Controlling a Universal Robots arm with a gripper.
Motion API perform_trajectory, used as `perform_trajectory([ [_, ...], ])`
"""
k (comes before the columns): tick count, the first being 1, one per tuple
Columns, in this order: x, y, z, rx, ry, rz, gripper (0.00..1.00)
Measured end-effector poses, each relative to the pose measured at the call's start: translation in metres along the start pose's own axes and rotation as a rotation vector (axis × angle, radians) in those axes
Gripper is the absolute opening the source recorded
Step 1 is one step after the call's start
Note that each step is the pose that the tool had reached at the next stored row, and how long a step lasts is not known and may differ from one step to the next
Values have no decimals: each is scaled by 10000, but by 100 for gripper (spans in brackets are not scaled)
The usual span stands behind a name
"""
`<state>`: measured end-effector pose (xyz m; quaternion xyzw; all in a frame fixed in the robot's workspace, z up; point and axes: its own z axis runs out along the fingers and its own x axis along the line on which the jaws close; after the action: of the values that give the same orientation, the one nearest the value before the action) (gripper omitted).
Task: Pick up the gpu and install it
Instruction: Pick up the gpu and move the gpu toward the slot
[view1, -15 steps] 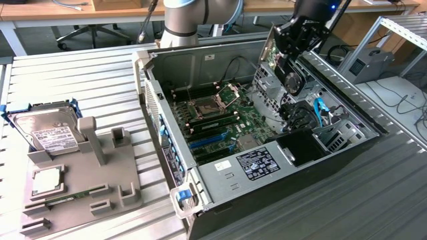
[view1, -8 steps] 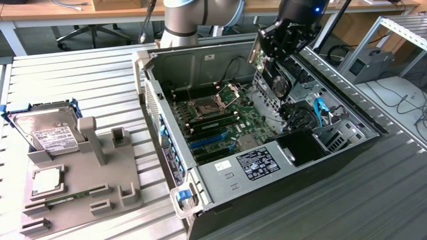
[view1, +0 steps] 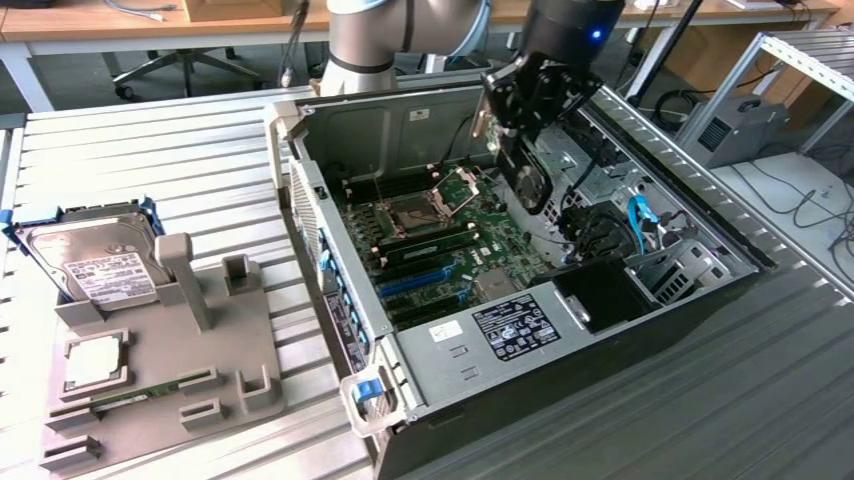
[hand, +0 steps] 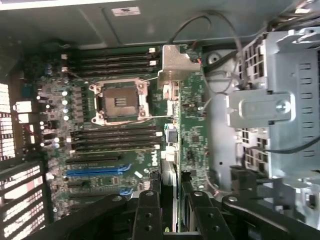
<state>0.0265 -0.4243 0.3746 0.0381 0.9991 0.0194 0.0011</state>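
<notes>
Arm angled down over open black computer case (view1: 627, 390), black gripper (view1: 518, 140) clamping black gpu card (view1: 531, 190) above Dell-marked green motherboard (hand: 125, 165).

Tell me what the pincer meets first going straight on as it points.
Probably the motherboard in the open computer case below; the gpu gripped by the pincer would touch it first, though depth is unclear.

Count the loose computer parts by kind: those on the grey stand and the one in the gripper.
graphics card: 1, held in the gripper
hard drive: 1
square silver chip: 1
memory stick: 1
Total: 4
</notes>
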Motion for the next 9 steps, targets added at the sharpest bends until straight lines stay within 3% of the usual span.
perform_trajectory([
  [6, 299, -27, 103, 0, 0, -1, 26],
  [9, 314, -29, 105, 0, 0, 0, 26],
])
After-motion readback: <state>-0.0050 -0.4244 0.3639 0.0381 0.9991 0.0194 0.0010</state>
